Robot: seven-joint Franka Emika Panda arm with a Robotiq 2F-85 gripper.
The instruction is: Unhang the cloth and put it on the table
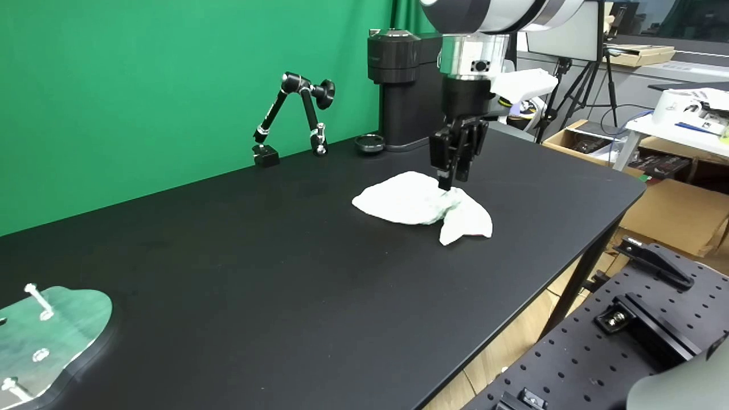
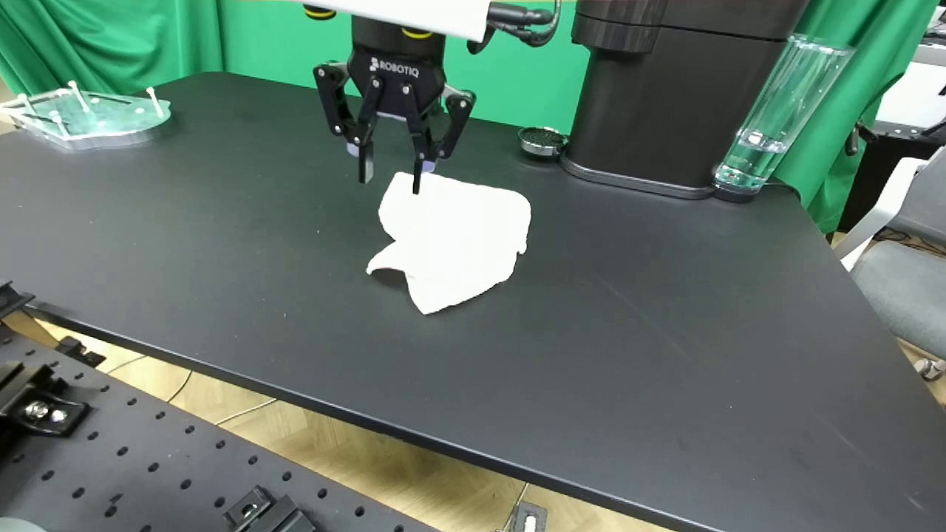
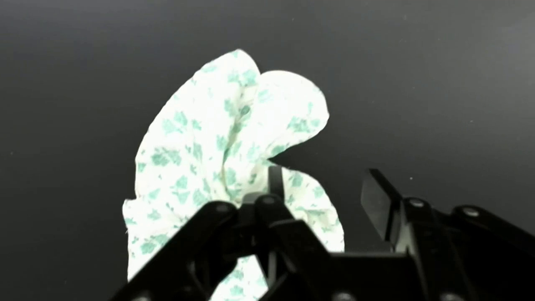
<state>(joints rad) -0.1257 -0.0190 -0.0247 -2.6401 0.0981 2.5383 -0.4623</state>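
The cloth (image 1: pixel 398 199) lies spread and creased on the black table (image 1: pixel 256 319), and it also shows in an exterior view (image 2: pixel 462 236). In the wrist view the cloth (image 3: pixel 188 159) is white with a green leaf-like print and has a notch in its right edge. My gripper (image 1: pixel 454 181) points down just above the cloth. It is open and holds nothing; its two fingers stand apart in an exterior view (image 2: pixel 391 182). In the wrist view the gripper (image 3: pixel 324 171) has its left finger over the cloth and its right finger over bare table (image 3: pixel 439 104). The gripper hides part of the cloth there.
A dark machine (image 1: pixel 410 91) with a small round metal cup (image 1: pixel 370 143) stands at the back. A black jointed arm (image 1: pixel 290 83) is near the green wall. A greenish translucent plate with white pegs (image 2: pixel 89 118) lies on the table. A perforated board (image 2: pixel 244 473) runs along the front.
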